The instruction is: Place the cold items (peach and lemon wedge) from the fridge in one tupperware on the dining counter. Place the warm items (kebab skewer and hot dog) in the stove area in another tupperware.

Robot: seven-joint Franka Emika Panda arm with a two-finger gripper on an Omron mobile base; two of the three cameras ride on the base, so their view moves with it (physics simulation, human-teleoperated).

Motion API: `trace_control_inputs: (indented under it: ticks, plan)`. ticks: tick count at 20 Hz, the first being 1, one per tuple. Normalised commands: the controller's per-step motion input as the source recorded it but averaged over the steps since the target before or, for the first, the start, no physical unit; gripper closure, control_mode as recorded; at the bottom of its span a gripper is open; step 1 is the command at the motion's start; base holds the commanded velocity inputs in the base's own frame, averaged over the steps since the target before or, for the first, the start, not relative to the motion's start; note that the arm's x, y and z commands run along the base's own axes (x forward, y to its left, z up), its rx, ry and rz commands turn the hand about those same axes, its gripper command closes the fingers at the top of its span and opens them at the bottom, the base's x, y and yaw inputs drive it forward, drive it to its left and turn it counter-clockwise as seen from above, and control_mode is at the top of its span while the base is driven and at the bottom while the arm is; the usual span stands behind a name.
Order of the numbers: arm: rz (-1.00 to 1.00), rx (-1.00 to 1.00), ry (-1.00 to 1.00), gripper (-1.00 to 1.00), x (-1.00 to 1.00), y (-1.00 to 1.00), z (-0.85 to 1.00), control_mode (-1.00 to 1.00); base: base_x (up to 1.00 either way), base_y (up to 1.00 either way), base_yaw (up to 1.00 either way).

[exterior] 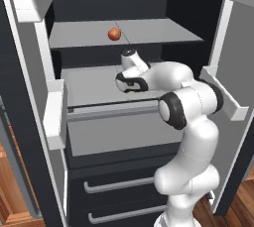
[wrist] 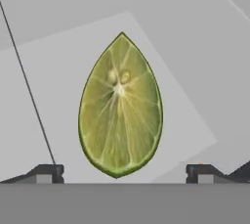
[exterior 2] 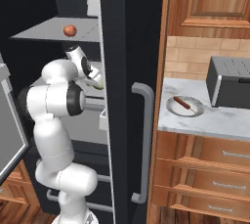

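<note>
Peach (exterior: 114,34) sits on the fridge's upper shelf (exterior: 149,30) in the left base view, above the arm. Right base view: a green bit shows below that shelf. Hand view: lemon wedge (wrist: 120,105) lies flat between spread fingers (wrist: 46,173). No writing is legible.

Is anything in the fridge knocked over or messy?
Nothing stands out. The peach sits alone on the upper shelf, and the lemon wedge lies flat and whole on the shelf below, between the tips of the open gripper.
</note>
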Motion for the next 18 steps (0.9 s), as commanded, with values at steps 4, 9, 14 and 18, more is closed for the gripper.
trace_control_inputs:
  ticks: [4, 9, 14, 18]
  plan:
    - [-0.01, -0.01, 0.00, -1.00, 0.63, -0.11, -0.29, -1.00, 0.00, 0.00, 0.00]
    - [0.00, 0.00, 0.09, -1.00, 0.70, -0.08, -0.05, -1.00, 0.00, 0.00, 0.00]
    - [0.00, -0.04, 0.11, -1.00, 0.49, -0.05, -0.14, -1.00, 0.00, 0.00, 0.00]
    - [-0.03, -0.10, 0.01, -1.00, 0.00, -0.29, -0.42, -1.00, 0.00, 0.00, 0.00]
